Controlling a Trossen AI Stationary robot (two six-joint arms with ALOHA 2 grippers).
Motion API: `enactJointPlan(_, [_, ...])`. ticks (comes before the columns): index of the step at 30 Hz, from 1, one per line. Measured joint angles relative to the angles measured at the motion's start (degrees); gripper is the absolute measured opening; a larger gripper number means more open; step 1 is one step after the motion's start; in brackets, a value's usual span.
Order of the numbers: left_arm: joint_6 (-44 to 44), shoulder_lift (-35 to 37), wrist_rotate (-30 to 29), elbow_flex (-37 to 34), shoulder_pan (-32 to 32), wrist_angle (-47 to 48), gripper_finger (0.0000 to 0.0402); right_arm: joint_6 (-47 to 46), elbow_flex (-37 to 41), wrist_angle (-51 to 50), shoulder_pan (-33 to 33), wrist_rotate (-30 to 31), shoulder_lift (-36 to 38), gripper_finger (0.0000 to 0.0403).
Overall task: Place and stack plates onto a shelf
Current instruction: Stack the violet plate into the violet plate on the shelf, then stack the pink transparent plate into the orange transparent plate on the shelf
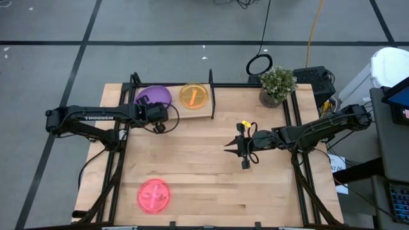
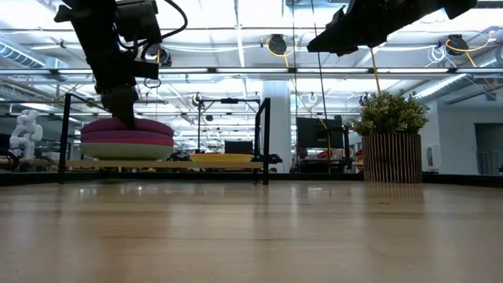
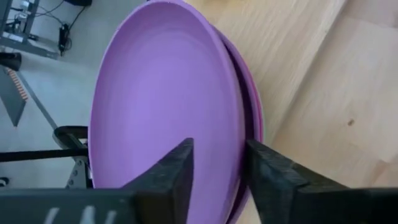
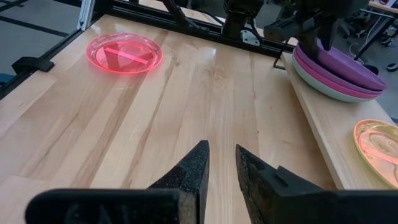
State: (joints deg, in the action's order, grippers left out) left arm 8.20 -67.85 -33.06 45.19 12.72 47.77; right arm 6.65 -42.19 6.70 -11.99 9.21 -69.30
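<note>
Left gripper (image 3: 217, 180) straddles the purple plate's (image 3: 161, 106) rim, fingers slightly apart. From the right wrist, it tops a three-plate stack on the shelf (image 4: 323, 118). Right gripper (image 4: 221, 165) hovers, fingers narrowly apart.

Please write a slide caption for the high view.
Left tool at purple plate on shelf; pink plate remains.

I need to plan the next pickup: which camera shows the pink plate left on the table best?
The right wrist view: the pink plate lies whole and unobstructed on the bare table, with its rim clear. The high view also shows it, but small, near the table's front edge. The low view and left wrist view do not show it.
</note>
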Motion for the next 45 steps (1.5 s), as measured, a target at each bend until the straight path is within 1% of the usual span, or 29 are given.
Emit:
enactJointPlan(5, [2.01, 0.00, 0.00, 0.00, -0.09, 0.06, 0.0186, -1.24, 0.02, 1.08, 0.00, -0.08, 0.00, 0.0066])
enactJointPlan(9, [3.63, 0.00, -0.01, 0.10, -0.39, 0.07, 0.0211, -1.27, 0.02, 2.03, 0.00, -0.20, 0.00, 0.0066])
enactJointPlan(13, [4.44, 0.13, 0.01, 1.43, -1.57, 0.76, 0.0220, -1.27, 0.02, 2.08, 0.00, -0.21, 0.00, 0.0066])
enactJointPlan(17, [7.19, 0.13, 0.09, 4.94, -4.42, 5.93, 0.0220, -1.46, 0.02, 2.10, 0.00, -0.24, 0.00, 0.0066])
enactJointPlan(19, [9.12, 0.15, 1.06, 6.82, -6.55, 8.61, 0.0220, -1.46, 0.02, 2.10, 0.00, -0.24, 0.00, 0.0066])
enactJointPlan(21, [11.13, 0.18, 3.53, 8.24, -9.16, 10.56, 0.0220, -1.46, 0.02, 2.10, 0.00, -0.24, 0.00, 0.0066])
enactJointPlan(24, [12.92, 0.20, 9.07, 8.72, -13.91, 10.76, 0.0220, -1.46, 0.02, 2.10, 0.00, -0.25, 0.00, 0.0066])
enactJointPlan(28, [16.02, 0.20, 16.82, 8.72, -21.73, 10.92, 0.0220, -1.46, 0.02, 2.10, 0.00, -0.26, 0.00, 0.0066])
enactJointPlan(32, [20.43, 0.20, 21.49, 8.72, -30.57, 10.71, 0.0220, -1.50, 0.02, 2.08, 0.00, -0.26, 0.00, 0.0066])
enactJointPlan(35, [24.40, 0.10, 22.92, 8.71, -37.30, 10.28, 0.0220, -2.09, 0.02, 2.10, 0.00, -0.28, 0.00, 0.0066])
enactJointPlan(39, [30.31, -0.17, 23.84, 8.70, -45.81, 6.63, 0.0220, -2.77, 0.02, 2.10, 0.00, -0.28, 0.00, 0.0066])
enactJointPlan(42, [33.94, -0.87, 23.85, 8.70, -50.55, 3.60, 0.0220, -2.77, 0.02, 2.14, 0.00, -0.28, 0.00, 0.0066])
enactJointPlan(45, [36.14, -2.47, 23.71, 8.68, -54.16, 3.06, 0.0220, -2.80, 0.02, 2.38, 0.00, -0.31, 0.00, 0.0066])
